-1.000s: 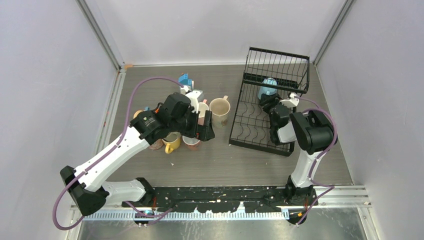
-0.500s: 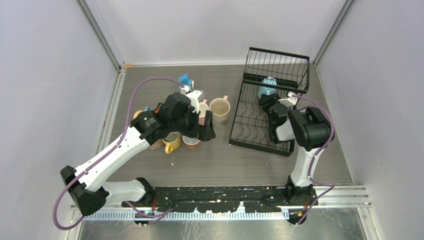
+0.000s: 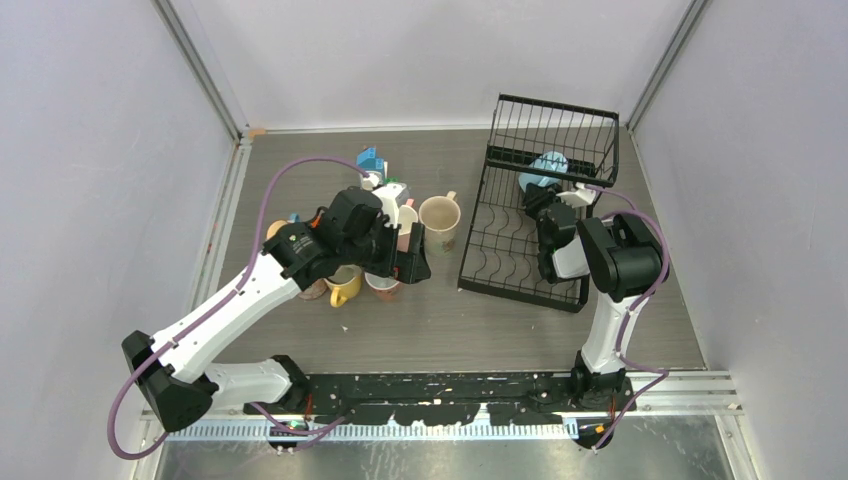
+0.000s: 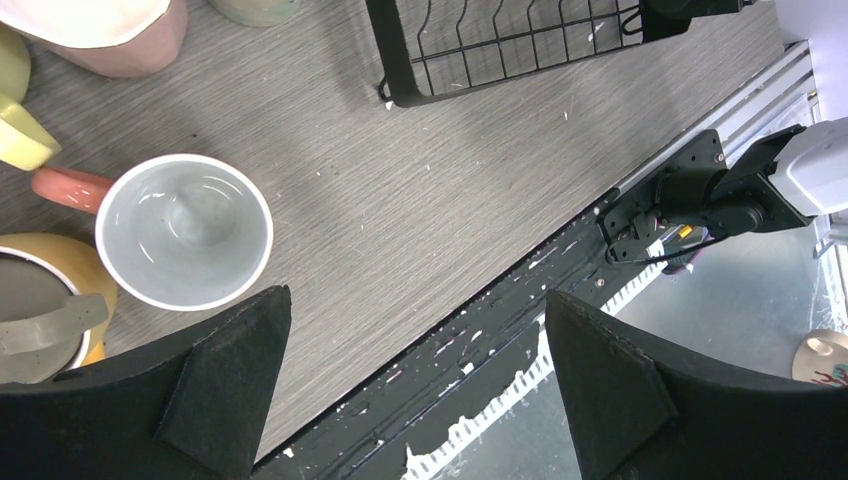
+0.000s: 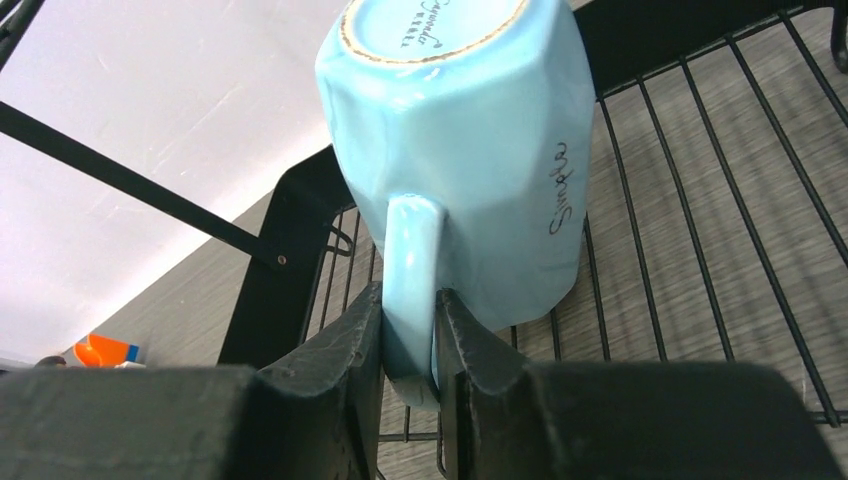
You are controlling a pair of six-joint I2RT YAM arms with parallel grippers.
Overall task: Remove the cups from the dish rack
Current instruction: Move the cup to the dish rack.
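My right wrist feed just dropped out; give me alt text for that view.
The right gripper is clamped on the handle of a light blue mug, its base at the top of the view, inside the black wire dish rack.

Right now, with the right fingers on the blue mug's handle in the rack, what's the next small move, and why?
Probably lift the blue mug straight up a little. The right fingers are pinched on its handle, and it sits upside down among the rack wires, so raising it first should clear them before carrying it out sideways.
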